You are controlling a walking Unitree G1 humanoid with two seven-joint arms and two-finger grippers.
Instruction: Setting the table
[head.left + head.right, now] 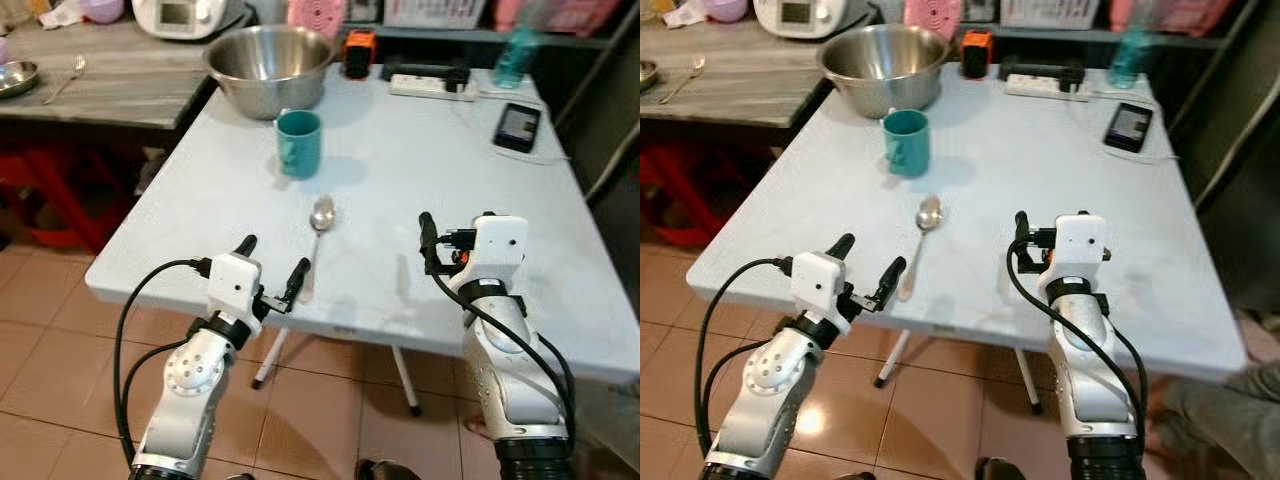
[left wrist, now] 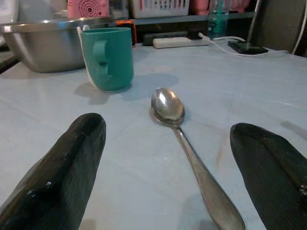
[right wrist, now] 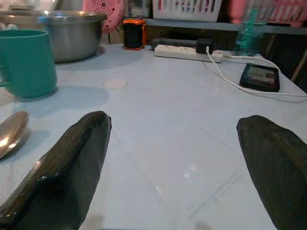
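On the folding table: one spoon (image 1: 318,232), one mug (image 1: 299,143), one bowl (image 1: 268,68).

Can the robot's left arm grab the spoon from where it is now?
Probably yes. The left gripper is open at the near table edge, its fingers still well above the spoon handle, and nothing lies between them.

We seem to be in a home kitchen or dining corner: a folding table (image 1: 420,200) carries a steel bowl (image 1: 268,66), a mug (image 1: 299,143) and a spoon (image 1: 318,230), a rice cooker (image 1: 185,15) sits on the wooden counter (image 1: 110,80), and terracotta tiles (image 1: 60,350) cover the floor.
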